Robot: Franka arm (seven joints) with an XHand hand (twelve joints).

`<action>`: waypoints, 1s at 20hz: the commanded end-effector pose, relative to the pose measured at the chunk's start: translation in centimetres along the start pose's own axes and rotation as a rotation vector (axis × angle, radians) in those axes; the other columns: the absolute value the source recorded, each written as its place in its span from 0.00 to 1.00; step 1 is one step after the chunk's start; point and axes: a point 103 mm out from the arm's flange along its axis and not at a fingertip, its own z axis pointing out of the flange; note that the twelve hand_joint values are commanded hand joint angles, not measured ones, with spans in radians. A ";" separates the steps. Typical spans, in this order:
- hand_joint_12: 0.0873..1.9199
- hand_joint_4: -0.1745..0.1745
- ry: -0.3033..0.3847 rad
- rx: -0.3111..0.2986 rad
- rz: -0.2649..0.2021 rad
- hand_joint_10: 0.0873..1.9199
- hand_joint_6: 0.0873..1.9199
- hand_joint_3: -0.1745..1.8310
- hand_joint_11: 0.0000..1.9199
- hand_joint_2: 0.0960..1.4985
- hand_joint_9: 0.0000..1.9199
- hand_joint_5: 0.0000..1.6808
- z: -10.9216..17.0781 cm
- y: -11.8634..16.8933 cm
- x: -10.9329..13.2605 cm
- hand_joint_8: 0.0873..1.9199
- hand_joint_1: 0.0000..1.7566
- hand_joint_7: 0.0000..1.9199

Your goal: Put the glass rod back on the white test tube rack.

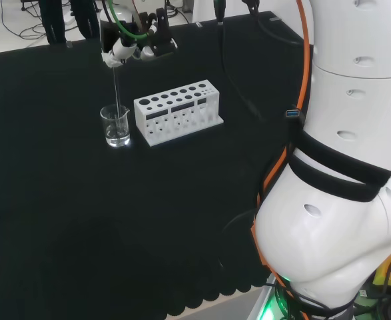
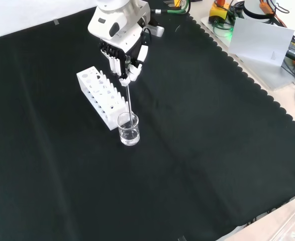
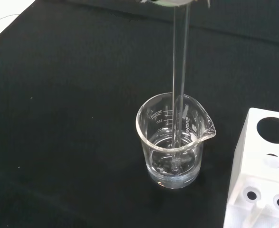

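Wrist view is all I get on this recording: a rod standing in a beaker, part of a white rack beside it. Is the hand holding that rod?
Observer: Yes. In the front view the hand pinches the top of the rod, which hangs upright.
Operator: Is the rod's tip inside the beaker?
Observer: It is. The head view shows the rod's lower end going in past the rim of the beaker.
Operator: Is anything in the rack?
Observer: The head view shows the whole rack with its top holes open and no tubes standing in them.
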 end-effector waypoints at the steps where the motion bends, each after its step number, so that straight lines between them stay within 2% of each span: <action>1: 0.35 0.00 0.008 -0.009 0.005 0.27 0.12 0.00 0.93 0.67 0.93 0.83 0.1 -0.1 -0.2 0.47 0.70 0.79; 5: 0.35 0.00 0.009 -0.019 0.021 0.27 0.12 0.00 0.93 0.67 0.93 0.83 -0.1 0.2 -0.3 0.47 0.70 0.79; 20: 0.35 0.00 0.006 -0.049 0.016 0.27 0.12 0.00 0.93 0.67 0.93 0.83 -2.4 0.3 -0.2 0.47 0.70 0.79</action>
